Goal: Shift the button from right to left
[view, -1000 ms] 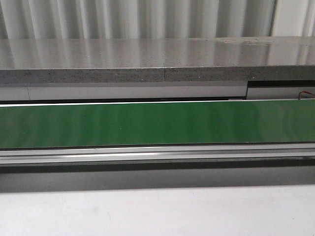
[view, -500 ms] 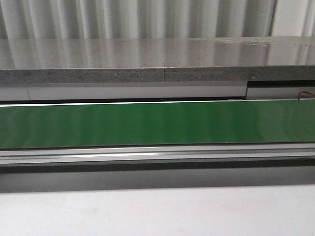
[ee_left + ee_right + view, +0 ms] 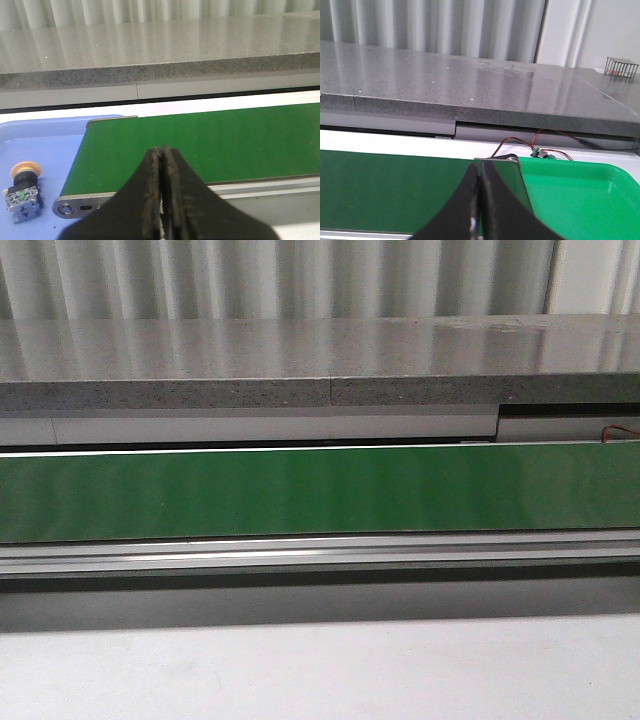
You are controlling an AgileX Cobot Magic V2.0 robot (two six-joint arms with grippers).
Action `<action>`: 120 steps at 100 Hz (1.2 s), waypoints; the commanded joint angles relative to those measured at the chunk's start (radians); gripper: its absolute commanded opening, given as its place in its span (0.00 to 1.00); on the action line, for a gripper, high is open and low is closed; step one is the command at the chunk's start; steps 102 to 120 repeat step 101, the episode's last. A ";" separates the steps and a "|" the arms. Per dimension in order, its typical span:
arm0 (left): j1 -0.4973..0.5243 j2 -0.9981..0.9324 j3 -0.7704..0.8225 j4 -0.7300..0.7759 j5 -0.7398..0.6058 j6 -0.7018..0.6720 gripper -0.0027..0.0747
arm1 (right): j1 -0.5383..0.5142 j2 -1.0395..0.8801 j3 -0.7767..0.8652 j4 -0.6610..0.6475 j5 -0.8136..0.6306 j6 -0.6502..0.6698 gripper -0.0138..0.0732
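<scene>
nothing on the green conveyor belt has moved across the front views; only the framing has shifted very slightly, the grey stone ledge's seam sitting a touch further left. the left claw is pressed closed with nothing between its fingers, above the belt's end roller. the button stands upright on the blue tray just beside that belt end, orange cap up. the right claw is likewise closed and empty, over the belt's other end next to a green tray.
</scene>
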 commanded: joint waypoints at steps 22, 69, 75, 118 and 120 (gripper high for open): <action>0.000 -0.032 0.038 -0.009 -0.075 -0.007 0.01 | -0.005 -0.109 0.092 -0.009 -0.074 0.009 0.08; 0.000 -0.032 0.038 -0.009 -0.073 -0.007 0.01 | -0.005 -0.110 0.092 -0.009 -0.051 0.007 0.08; 0.000 -0.032 0.038 -0.009 -0.073 -0.007 0.01 | -0.005 -0.110 0.092 -0.009 -0.051 0.007 0.08; 0.000 -0.032 0.038 -0.009 -0.073 -0.007 0.01 | -0.005 -0.110 0.092 -0.009 -0.051 0.007 0.08; 0.000 -0.032 0.038 -0.009 -0.073 -0.007 0.01 | -0.005 -0.110 0.092 -0.009 -0.051 0.007 0.08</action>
